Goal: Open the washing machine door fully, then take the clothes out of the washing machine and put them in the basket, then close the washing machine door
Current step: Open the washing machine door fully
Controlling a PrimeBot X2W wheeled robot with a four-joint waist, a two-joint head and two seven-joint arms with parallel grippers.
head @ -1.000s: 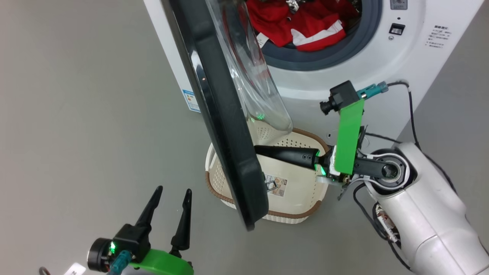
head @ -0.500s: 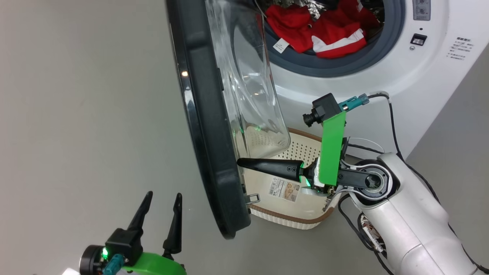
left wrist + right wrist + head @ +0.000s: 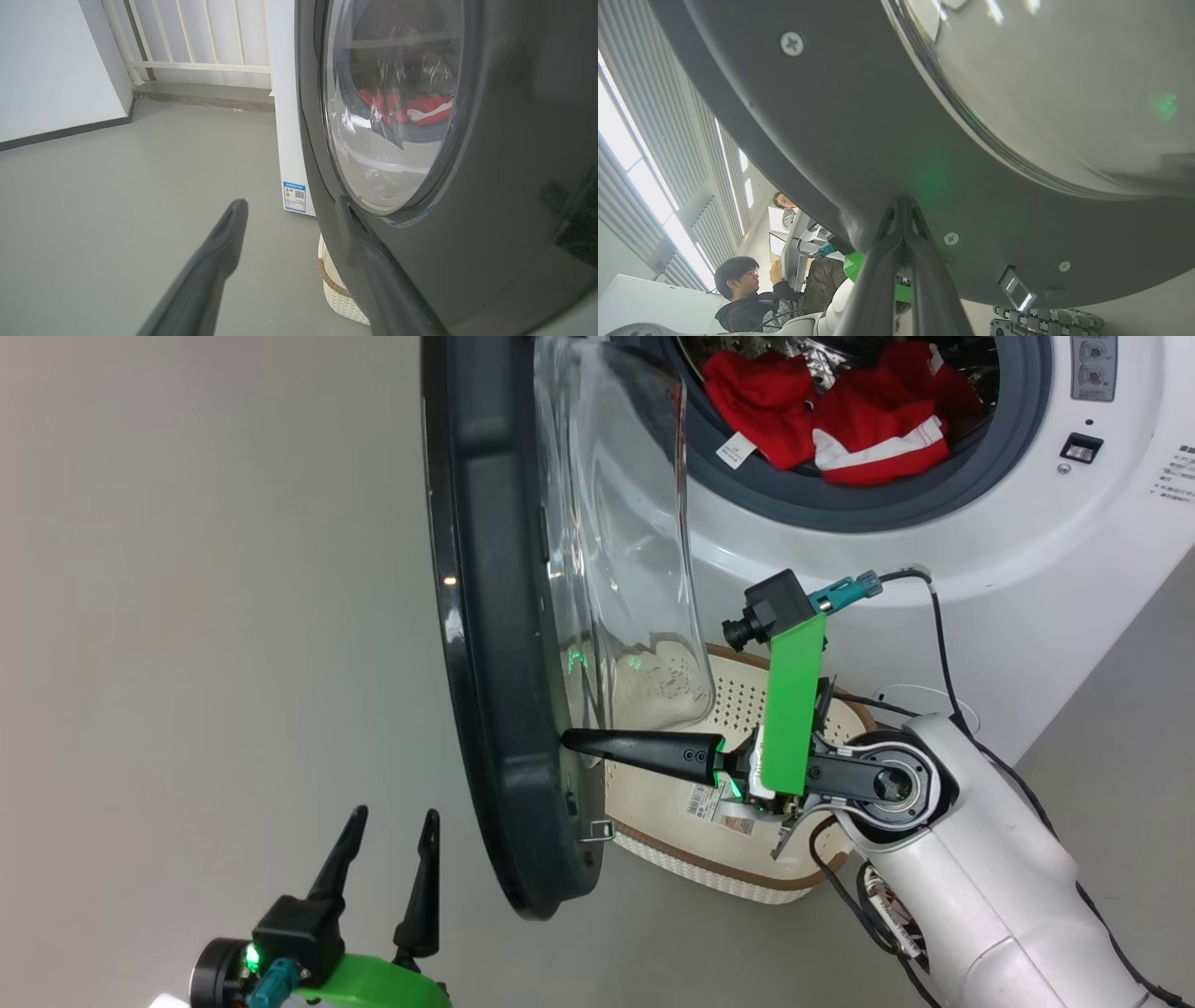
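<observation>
At door [image 3: 485, 616]: swung wider than a second before, right gripper [image 3: 568, 741] closed, tips pressing its inner rim.
Left gripper [image 3: 394, 814]: spread, idle.
Clothes [image 3: 840, 425]: lay in washer [image 3: 980, 569]; opening not yet cleared.

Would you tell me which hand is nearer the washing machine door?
Right. The right hand touches the washing machine door on its inner rim; the left hand sits open, apart from its outer face.

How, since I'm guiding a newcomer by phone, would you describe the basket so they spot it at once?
Find the big white washing machine; its black-rimmed door hangs open. On the floor before it, partly behind that door, sits the basket: cream, perforated, brown-rimmed.
</observation>
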